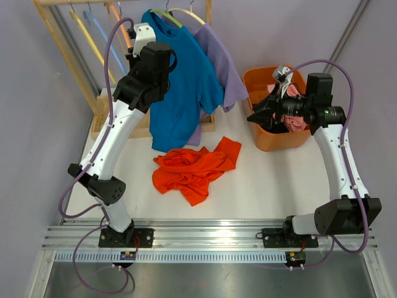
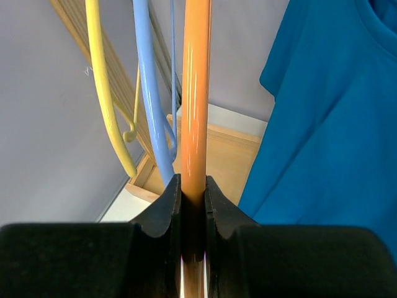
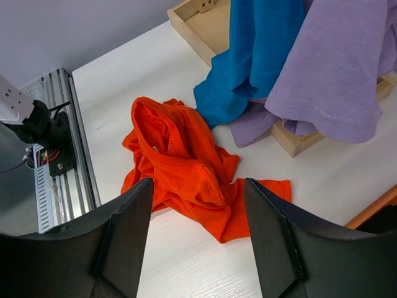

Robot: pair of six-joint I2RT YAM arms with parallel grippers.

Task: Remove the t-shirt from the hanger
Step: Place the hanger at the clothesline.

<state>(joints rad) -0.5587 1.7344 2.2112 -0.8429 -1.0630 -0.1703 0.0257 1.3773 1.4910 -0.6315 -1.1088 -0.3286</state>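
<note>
My left jaws pinch a bare, glossy orange plastic hanger (image 2: 195, 93); my right jaws stand wide, empty. The crumpled orange fabric t-shirt (image 3: 186, 167) lies on the white surface (image 3: 322, 180) left of the orange bin, so removal looks done.

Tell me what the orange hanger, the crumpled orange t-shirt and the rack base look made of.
Orange hanger: probably plastic, glossy, long bright reflections. Orange t-shirt: soft matte knit cloth, limp folds, stitched hem. Rack base: pale wood, apparently unvarnished.
</note>
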